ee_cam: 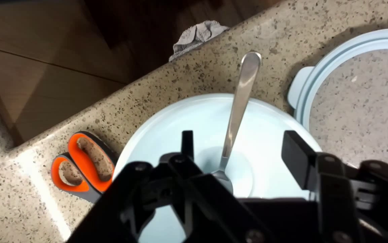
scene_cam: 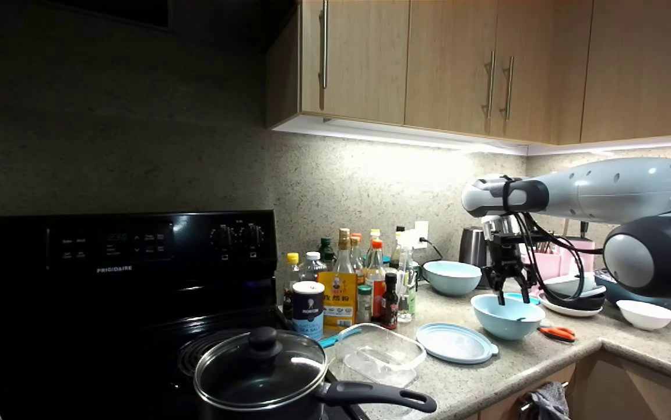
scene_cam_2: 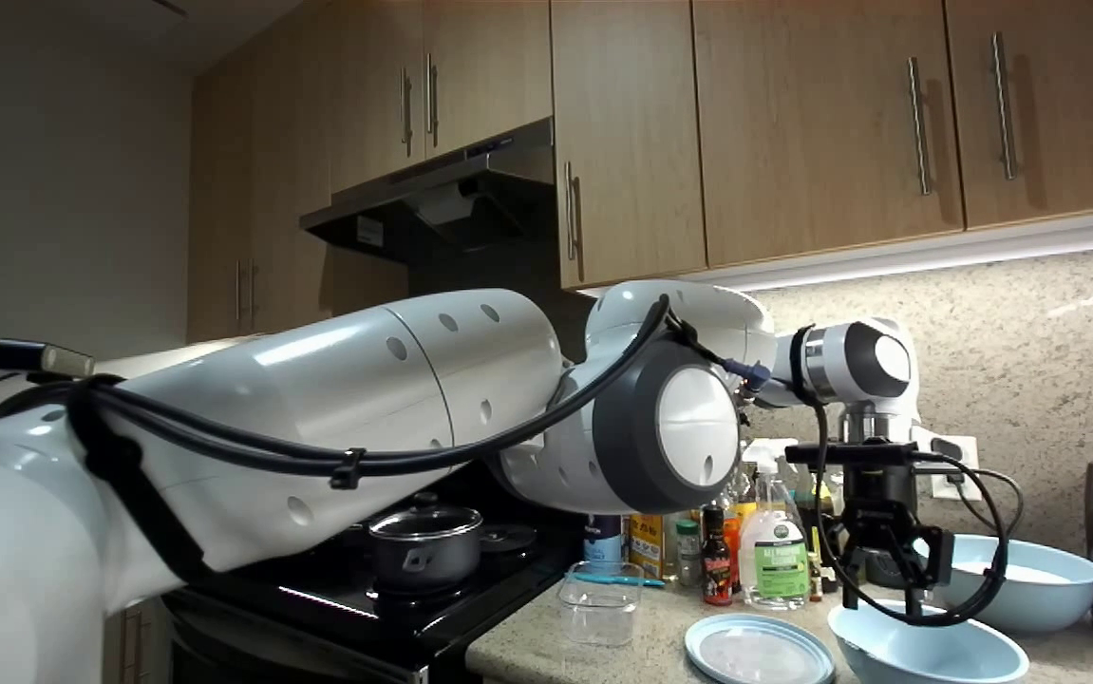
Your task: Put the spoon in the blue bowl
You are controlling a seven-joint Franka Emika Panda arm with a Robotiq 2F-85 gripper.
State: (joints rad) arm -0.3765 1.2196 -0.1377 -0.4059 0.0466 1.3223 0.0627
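Note:
The blue bowl [scene_cam: 507, 322] stands on the counter below my gripper [scene_cam: 513, 300]; it also shows in an exterior view [scene_cam_2: 931, 651]. In the wrist view the bowl [ee_cam: 167, 130] fills the middle of the picture. The metal spoon [ee_cam: 238, 113] lies in it, its head on the bowl's bottom and its handle leaning out over the rim. The spoon's head is partly hidden by a finger. My gripper [ee_cam: 237, 143] is open, with its fingers apart above the bowl and the spoon seen between them. It holds nothing. The gripper also shows in an exterior view [scene_cam_2: 881, 604].
A flat pale-blue lid [scene_cam: 456, 343] lies beside the bowl. Orange-handled scissors [ee_cam: 91, 165] lie on its other side. Another light-blue bowl [scene_cam: 452, 279] and a kettle [scene_cam: 473, 251] stand behind. Bottles [scene_cam: 376, 274] line the wall. The counter's front edge is close to the bowl.

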